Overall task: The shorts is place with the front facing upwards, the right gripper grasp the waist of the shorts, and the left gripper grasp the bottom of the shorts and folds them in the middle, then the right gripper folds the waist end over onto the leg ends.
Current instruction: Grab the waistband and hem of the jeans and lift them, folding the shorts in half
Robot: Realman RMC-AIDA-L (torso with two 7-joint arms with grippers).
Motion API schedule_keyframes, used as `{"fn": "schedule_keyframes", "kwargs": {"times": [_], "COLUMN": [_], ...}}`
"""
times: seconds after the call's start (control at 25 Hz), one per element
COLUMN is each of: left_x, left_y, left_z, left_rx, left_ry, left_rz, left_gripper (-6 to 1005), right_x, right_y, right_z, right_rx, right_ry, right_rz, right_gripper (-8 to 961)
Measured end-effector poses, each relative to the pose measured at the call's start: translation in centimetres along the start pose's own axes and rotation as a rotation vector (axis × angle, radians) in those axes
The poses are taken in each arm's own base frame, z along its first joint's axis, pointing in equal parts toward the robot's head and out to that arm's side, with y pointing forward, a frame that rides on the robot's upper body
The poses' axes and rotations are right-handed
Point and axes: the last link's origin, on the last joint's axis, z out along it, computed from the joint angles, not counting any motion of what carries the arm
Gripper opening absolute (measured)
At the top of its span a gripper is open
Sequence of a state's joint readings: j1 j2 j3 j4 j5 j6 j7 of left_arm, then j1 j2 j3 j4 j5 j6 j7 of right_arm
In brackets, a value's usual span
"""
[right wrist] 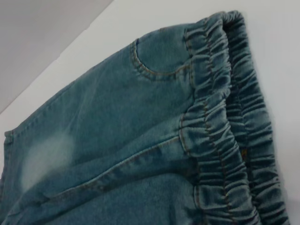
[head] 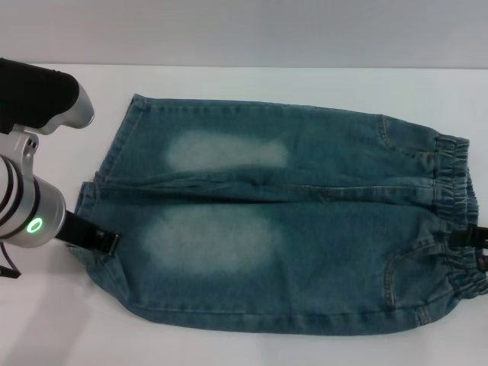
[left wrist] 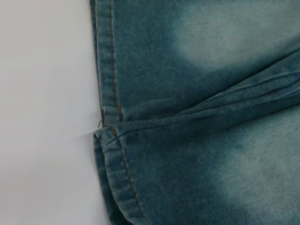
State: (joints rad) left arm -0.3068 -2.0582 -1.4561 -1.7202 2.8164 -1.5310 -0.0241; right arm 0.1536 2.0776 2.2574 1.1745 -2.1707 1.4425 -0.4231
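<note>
A: Where are the shorts (head: 282, 229) for you?

B: Flat on the white table (head: 244, 347), front up, laid sideways in your head view. Waist of the shorts (head: 457, 221) w/ the gathered elastic is at your robot's right, the leg ends (head: 103, 194) at its left. Two pale faded patches on the thighs, a creased fold running btwn the legs.

A: Left gripper (head: 107, 242)?

B: Down at the hems, partway along the near leg's. You see the black prongs touching the near leg's hem edge, silver wrist w/ green light just behind it. Can't tell if the fingers are apart or clamped on denim, the tip's too dark against the cloth. Left wrist view shows no fingers, only both stitched hems (left wrist: 110, 136) meeting on the table top, w/ folds fanning out from that spot.

A: Right gripper (head: 474, 242)?

B: Only a black bit at the frame edge, over the waistband, near the middle of it. Finger state: can't tell either. Right wrist view gives you the puckered band (right wrist: 220, 131) close up plus a curved pocket seam (right wrist: 154, 70), no fingers in it.
</note>
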Motion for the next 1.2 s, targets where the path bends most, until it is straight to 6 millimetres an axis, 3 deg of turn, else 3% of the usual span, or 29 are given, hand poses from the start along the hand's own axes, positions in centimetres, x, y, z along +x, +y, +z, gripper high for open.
{"fn": "schedule_keyframes", "kwargs": {"times": [0.44,0.88,1.2], "left_x": [0.1,0.1,0.2], "left_y": [0.0,0.0,0.1], "left_z": [0.0,0.0,0.0], "left_rx": [0.000,0.000,-0.001], "left_ry": [0.005,0.006,0.006], "left_rz": [0.013,0.018,0.028], "left_gripper": [34,34,34], "right_x": [0.4,0.4,0.4], "right_y": [0.4,0.9,1.0], "right_z": [0.3,0.5,0.3], "right_rx": [-0.030,-0.076,-0.078], "right_ry": [0.024,0.027,0.024], "right_rz": [-0.022,-0.052,-0.065], "right_gripper": [809,598,257]}}
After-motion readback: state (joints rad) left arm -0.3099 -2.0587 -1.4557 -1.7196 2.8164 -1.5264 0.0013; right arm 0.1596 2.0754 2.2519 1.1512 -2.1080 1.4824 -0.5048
